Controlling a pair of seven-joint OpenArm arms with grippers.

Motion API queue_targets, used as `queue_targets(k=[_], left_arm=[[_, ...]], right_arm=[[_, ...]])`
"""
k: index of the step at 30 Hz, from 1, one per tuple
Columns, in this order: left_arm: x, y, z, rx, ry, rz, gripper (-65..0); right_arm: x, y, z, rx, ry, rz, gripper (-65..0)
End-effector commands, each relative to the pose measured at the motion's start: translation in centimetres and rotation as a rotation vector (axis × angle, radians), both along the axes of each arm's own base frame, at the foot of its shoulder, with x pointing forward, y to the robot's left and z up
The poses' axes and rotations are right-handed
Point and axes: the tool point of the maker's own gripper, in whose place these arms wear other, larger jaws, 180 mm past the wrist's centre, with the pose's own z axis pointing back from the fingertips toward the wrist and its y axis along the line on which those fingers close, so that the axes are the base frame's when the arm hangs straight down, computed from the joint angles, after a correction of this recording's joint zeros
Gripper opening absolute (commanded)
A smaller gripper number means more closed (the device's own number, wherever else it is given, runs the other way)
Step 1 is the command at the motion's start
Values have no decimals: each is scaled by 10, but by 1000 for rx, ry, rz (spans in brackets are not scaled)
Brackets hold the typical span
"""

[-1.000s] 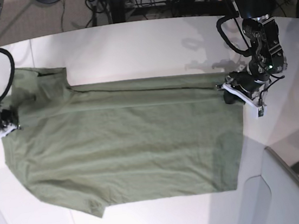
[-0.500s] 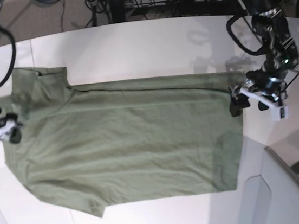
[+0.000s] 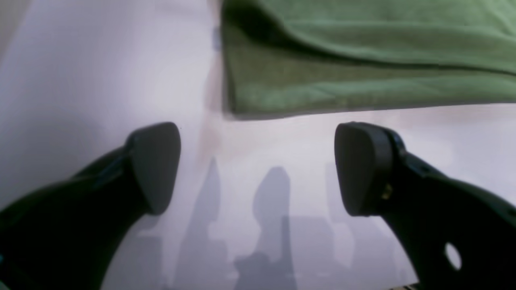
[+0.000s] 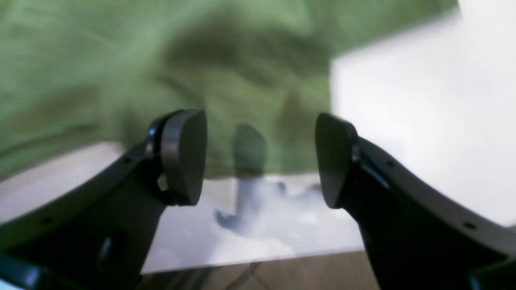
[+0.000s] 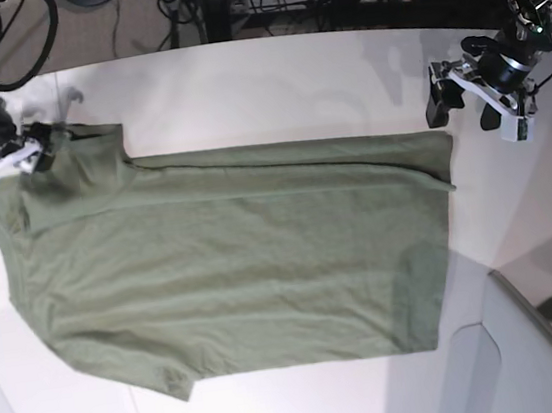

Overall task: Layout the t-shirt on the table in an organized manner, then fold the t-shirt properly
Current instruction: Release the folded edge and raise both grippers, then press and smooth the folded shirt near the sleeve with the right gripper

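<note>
Left fingers: look at your left fingers [image 3: 155, 165] in the left wrist view, spread wide with only bare white table [image 3: 100, 72] between them.
Left gripper: the left gripper [image 5: 473, 107] holds nothing and hangs above the table just off the t-shirt's far corner (on the base view's right).
Right fingers: your right fingers [image 4: 183, 155] stand well apart too, nothing between the pads; behind them are blurred green cloth and the table edge.
Right gripper: the right gripper [image 5: 7, 164] grips nothing and sits over the shirt's upper corner at the base view's left; whether it touches the cloth you cannot tell.
Change: a second ago both grippers were lower, each at a side edge of the shirt; half a second ago they had parted and started away; now both have moved toward the table's far edge.
T-shirt: the t-shirt [image 5: 233, 262] lies spread flat on the table, its outline much as before, though the right corner near the left gripper now reaches a little farther out.
Containers: none holds anything; the raised grey-white panel [image 5: 536, 356] at the lower right lies beside the shirt, apart from it.
</note>
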Motion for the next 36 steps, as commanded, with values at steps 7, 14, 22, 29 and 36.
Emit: queue_targets(k=[7, 14, 22, 29, 36], left_arm=[[9, 2, 13, -3, -56, -5, -72], [9, 1, 14, -4, -57, -6, -72], [10, 2, 13, 1, -56, -7, -72], [11, 2, 14, 1, -57, -7, -72], [11, 0, 13, 1, -55, -11, -72]], right_arm=[[-6, -21, -12, -8, -20, -60, -252], [-14, -15, -24, 19, 18, -59, -341], [-13, 4, -27, 75, 59, -42, -650], [16, -6, 5, 15, -36, -17, -650], [79, -10, 50, 0, -76, 70, -650]])
